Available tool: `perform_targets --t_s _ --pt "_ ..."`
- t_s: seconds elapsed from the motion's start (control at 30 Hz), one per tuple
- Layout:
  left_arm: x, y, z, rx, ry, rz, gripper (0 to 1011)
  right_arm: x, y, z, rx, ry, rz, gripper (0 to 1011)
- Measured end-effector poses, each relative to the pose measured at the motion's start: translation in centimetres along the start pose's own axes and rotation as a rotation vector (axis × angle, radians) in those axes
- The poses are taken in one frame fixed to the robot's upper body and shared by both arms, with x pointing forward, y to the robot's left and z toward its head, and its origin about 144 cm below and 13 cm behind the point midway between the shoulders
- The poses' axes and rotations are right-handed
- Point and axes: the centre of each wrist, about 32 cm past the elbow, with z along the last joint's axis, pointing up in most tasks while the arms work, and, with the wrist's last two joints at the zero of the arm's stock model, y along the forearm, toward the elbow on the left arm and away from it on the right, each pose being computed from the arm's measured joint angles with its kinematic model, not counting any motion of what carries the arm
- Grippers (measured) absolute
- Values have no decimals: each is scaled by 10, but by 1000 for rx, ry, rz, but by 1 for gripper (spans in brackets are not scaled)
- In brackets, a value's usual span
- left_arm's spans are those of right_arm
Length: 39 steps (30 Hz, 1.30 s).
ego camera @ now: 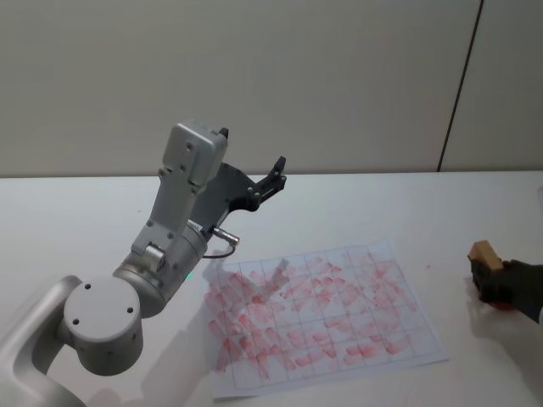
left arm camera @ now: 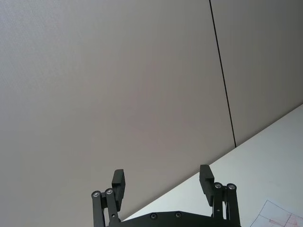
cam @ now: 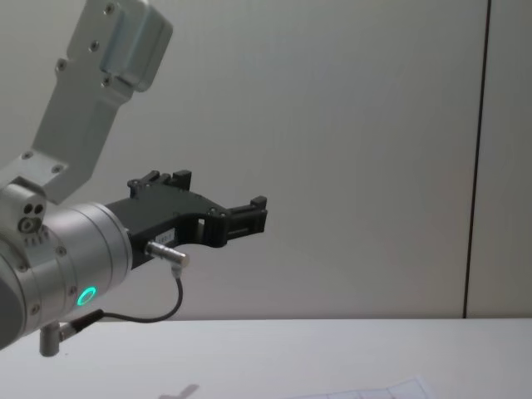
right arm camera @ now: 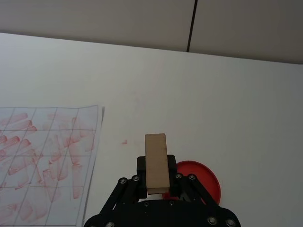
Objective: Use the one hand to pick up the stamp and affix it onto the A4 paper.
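You've got the stamp [right arm camera: 156, 161] in hand already: the right gripper [right arm camera: 156, 182] is clamped on the lower part of the wooden block, which stands up between the jaws at lower centre of the right wrist view. So the pickup looks done; what's left is the set-down and the release.

In the head view, that right gripper [ego camera: 501, 280] sits at the right edge of the frame, the stamp [ego camera: 484, 252] poking up from it, well apart from the A4 paper [ego camera: 322, 314], which lies lower centre. The sheet is gridded and already thick with red smudged marks across most cells, so you can't tell from here which mark is newest.

A red ink pad [right arm camera: 199, 182] lies on the table just beside and partly under the gripper in the wrist view. The paper's near edge [right arm camera: 92, 156] is off to the left of that frame.

Your left gripper [ego camera: 254, 170] hangs raised above the table, upper centre-left in the head view, jaws spread and holding nothing.
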Motion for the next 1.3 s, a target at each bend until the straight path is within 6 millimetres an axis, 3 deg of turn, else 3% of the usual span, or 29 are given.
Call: perform_targets --t_s 0.7,0.97,1.03,1.3 --pt "0 0 0 0 0 0 1001 14 10 -12 -53 22 -47 233" --pt "0 0 0 0 0 0 1001 16 13 -12 -46 19 -54 449" --pt "0 0 0 0 0 0 1001 16 13 -12 -36 17 -56 553" --pt "0 0 0 0 0 0 1001 16 8 -9 29 2 -59 788"
